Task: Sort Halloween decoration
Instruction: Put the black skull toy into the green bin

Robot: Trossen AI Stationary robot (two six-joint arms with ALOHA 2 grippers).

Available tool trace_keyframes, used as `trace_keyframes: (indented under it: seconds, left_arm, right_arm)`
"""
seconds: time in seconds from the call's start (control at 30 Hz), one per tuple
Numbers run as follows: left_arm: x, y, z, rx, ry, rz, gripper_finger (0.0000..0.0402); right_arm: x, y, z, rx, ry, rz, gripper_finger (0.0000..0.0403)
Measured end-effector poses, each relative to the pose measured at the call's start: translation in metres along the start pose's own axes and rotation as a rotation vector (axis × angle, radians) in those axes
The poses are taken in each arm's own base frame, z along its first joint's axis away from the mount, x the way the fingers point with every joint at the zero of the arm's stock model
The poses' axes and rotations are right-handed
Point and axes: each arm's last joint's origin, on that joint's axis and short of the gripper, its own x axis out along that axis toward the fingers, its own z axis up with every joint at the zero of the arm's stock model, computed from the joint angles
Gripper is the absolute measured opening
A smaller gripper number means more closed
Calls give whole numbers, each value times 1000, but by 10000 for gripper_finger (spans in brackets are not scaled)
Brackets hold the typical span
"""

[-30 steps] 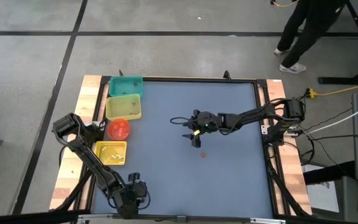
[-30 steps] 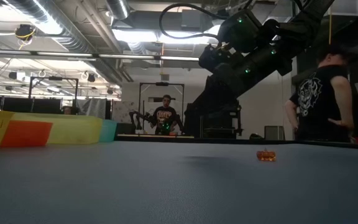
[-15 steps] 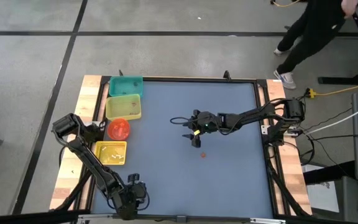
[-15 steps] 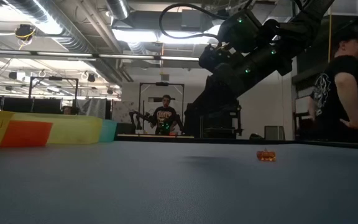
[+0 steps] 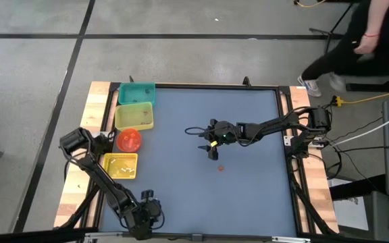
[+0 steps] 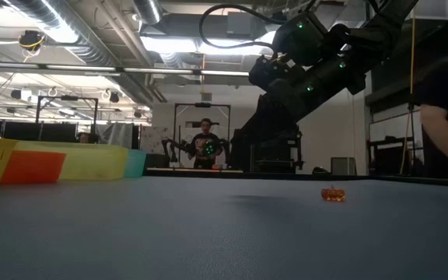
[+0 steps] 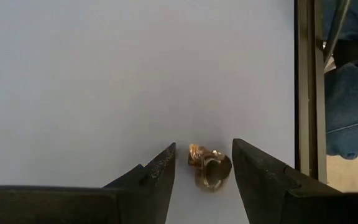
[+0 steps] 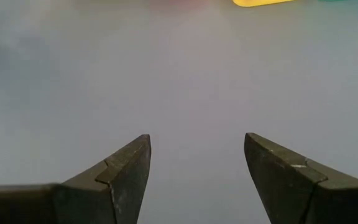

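Observation:
In the left wrist view a small brown-gold trinket lies on the blue mat between the fingers of my open left gripper. That gripper is at the table's near edge, pointing down. An orange round trinket lies alone on the mat, right of centre. My right gripper hangs open above bare mat at mid-table, just far-left of the orange trinket. The teal bin, yellow bin, red bin and second yellow bin stand along the left edge. My left gripper comes from above with one finger on each side of the brown-gold trinket, which lies on the mat. One finger stands right beside it. Whether it touches the trinket, I cannot tell.
The table's dark frame runs close beside my left gripper. Wide bare mat lies between the bins and the right edge. A person moves on the floor beyond the far right corner, and another stands far behind the table.
My left arm has shifted a little toward the table's near edge. My right arm and the orange trinket have stayed where they were. The person beyond the far right corner has walked toward the right.

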Motion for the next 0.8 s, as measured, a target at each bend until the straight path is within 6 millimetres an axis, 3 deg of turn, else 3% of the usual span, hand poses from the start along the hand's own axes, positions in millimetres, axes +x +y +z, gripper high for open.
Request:
trace_keyframes:
  seconds: [0.5, 0.8]
  left_arm:
    - [2, -2, -9, 31, 19, 17, 142]
    - [2, -1, -10, 34, 29, 25, 108]
  right_arm:
    - [0, 0, 0, 1, 0, -1, 259]
    - [0, 0, 0, 1, 0, -1, 259]
